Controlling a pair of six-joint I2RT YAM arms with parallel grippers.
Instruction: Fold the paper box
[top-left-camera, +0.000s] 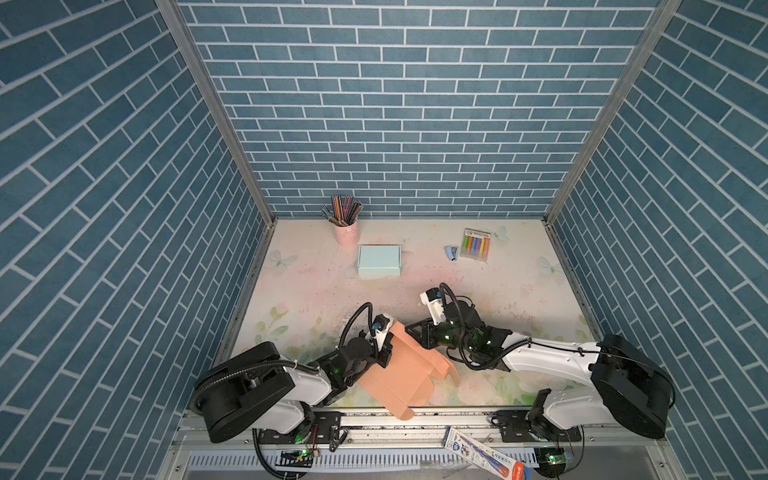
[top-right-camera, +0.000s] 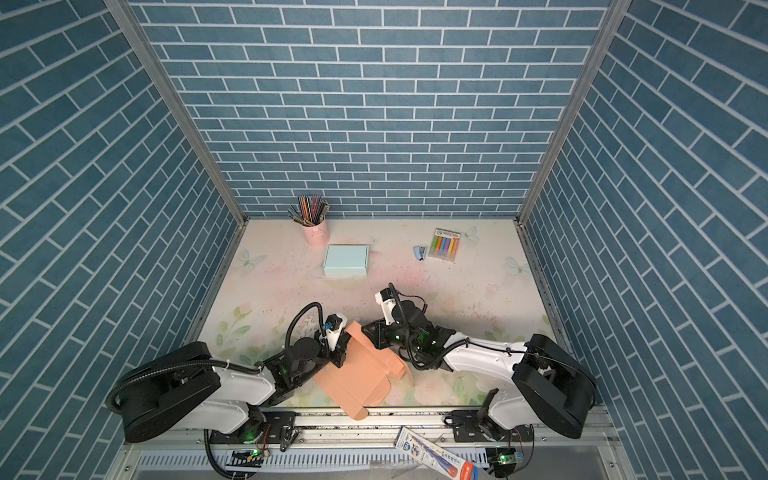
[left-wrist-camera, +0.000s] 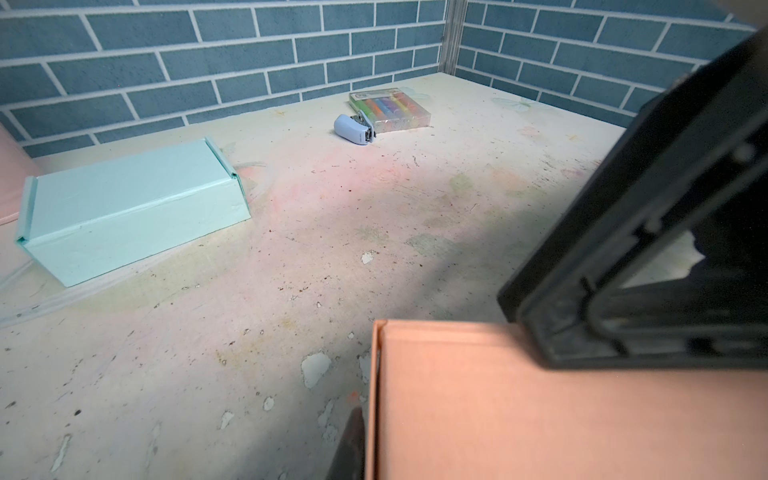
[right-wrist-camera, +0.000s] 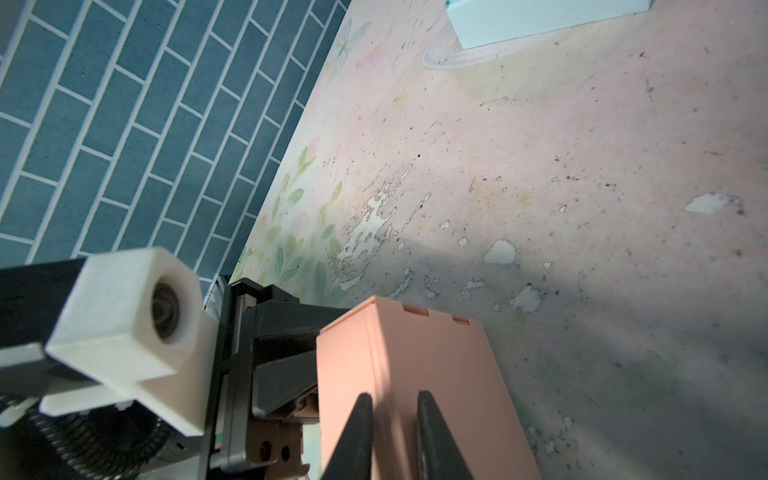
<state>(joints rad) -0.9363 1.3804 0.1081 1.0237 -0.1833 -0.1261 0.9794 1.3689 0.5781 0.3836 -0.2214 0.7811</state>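
The paper box (top-left-camera: 399, 374) (top-right-camera: 353, 374) is peach-orange card, partly folded, lying near the table's front edge between both arms, with one flap reaching over the front rail. My left gripper (top-left-camera: 385, 357) (top-right-camera: 337, 357) is shut on the box's left wall. In the left wrist view one dark finger (left-wrist-camera: 352, 444) lies against the panel's (left-wrist-camera: 540, 415) edge; the other is hidden behind it. My right gripper (top-left-camera: 411, 330) (right-wrist-camera: 395, 399) meets the box's raised far corner. Its fingers (right-wrist-camera: 361, 436) stand close together astride a fold ridge of the box (right-wrist-camera: 415, 353).
A folded light-blue box (top-left-camera: 378, 259) lies mid-table. A pink cup of pencils (top-left-camera: 345, 230) stands behind it by the back wall. A small stapler (top-left-camera: 452, 252) and a marker pack (top-left-camera: 476, 245) lie at the back right. A printed packet (top-left-camera: 486, 455) rests on the front rail.
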